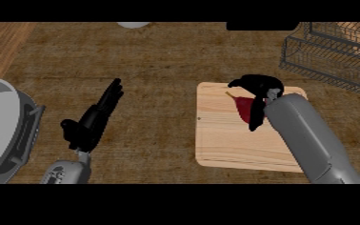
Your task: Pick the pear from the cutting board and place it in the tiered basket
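The black right hand [259, 88] curls around the dark red pear [243, 107] on the pale wooden cutting board [225, 143], gripping to lift; the dark wire tiered basket [320, 52] waits beyond it. The left hand [95, 117] rests with fingers straight.

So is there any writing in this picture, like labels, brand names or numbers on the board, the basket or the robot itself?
None can be read.
The cutting board is plain wood.
The pear under the right hand has no sticker in view.
The wire tiered basket carries no tag.
The left hand and both grey forearms are unmarked.
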Available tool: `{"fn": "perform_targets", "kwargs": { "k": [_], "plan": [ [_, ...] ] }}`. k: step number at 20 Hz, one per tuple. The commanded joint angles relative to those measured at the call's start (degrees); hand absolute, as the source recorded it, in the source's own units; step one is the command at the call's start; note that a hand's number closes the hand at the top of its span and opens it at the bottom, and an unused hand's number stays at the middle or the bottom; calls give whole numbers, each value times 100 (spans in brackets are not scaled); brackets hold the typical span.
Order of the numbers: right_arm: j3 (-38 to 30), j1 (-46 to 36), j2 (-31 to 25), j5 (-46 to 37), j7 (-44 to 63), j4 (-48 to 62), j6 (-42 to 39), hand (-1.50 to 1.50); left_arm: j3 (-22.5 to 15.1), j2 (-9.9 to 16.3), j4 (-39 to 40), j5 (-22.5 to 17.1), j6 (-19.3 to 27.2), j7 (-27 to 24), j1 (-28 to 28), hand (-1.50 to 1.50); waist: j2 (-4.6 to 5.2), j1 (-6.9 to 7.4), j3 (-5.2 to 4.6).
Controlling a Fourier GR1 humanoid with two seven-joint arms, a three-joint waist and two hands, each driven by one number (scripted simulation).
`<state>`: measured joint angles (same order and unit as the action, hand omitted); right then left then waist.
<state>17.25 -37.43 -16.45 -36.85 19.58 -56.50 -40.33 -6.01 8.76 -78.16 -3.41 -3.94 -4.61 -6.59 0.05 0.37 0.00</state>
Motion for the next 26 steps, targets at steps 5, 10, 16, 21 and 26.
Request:
{"fn": "perform_targets", "kwargs": {
  "k": [5,10,16,21,26],
  "plan": [
    [-320,-18,385,-123,-611,7,657,150,148,21,-15,-40,-178,161,-95,0,-1,-5,0],
    [-368,-130,598,-425,-864,274,836,150,58,-266,-356,117,80,444,-129,0,-1,3,0],
    [-1415,1077,-2155,-559,-1584,28,1466,150,330,7,-152,74,49,78,386,0,-76,-589,18],
    [-2593,1657,-3617,-404,-2397,787,2354,150,450,25,-238,24,82,-109,431,0,21,-647,59],
    [-3882,1974,-4138,488,-3834,1738,2985,150,300,-109,-282,44,77,59,237,0,12,-414,56]
  ]
}}
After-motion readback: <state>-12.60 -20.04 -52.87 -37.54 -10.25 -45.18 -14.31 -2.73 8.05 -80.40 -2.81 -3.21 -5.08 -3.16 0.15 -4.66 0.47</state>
